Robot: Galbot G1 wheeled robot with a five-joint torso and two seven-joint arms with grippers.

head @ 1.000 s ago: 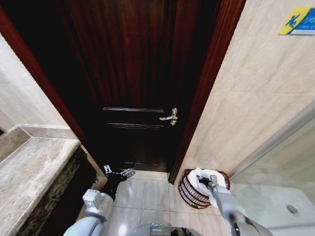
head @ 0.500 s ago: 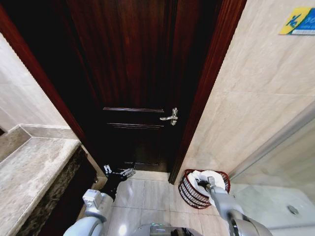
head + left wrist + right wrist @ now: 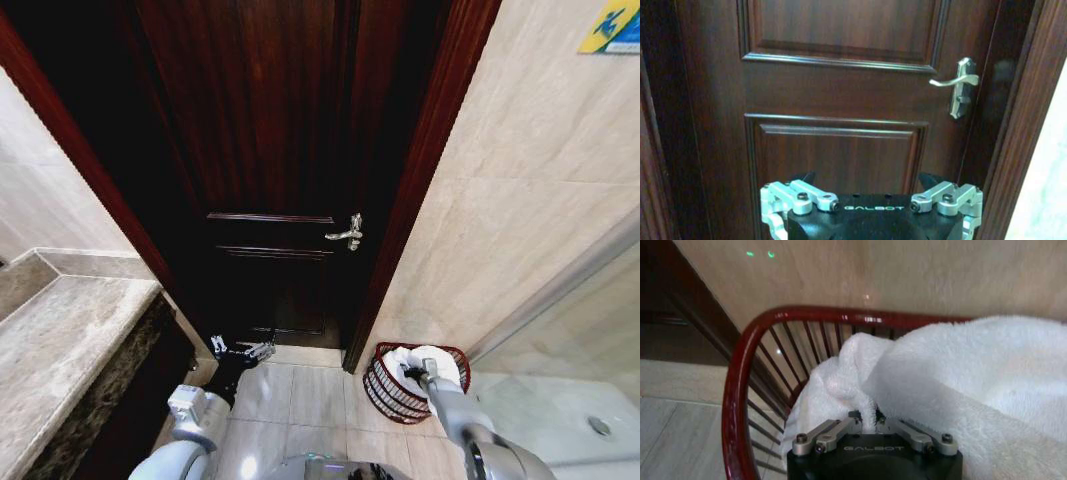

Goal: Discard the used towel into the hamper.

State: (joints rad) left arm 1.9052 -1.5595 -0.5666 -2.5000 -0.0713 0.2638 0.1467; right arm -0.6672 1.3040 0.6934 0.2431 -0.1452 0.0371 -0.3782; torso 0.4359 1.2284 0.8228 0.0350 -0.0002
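The towel (image 3: 420,362) is white and lies bunched inside the hamper (image 3: 385,390), with its folds rising a little above the rim. In the right wrist view the towel (image 3: 960,385) fills most of the hamper (image 3: 740,390), whose dark red bars and round rim curve around it. The hamper stands on the tiled floor (image 3: 300,395) on the right side, in the corner between the door frame (image 3: 415,190) and the beige wall (image 3: 520,200).

The right pincer (image 3: 414,372) is down at the mouth of the hamper, right over the towel. From its own wrist view, the right pincer (image 3: 868,421) has its fingers drawn together on a fold of the cloth, which is pinched between them.

The left pincer (image 3: 240,350) is held up on the left side, well above the floor, well apart from the hamper, and points at the dark wooden door (image 3: 270,150). In the left wrist view the left pincer (image 3: 870,197) has its fingers spread apart and holds nothing. The door handle (image 3: 346,234) is of silver metal. A stone surface (image 3: 60,350) is at the near left.
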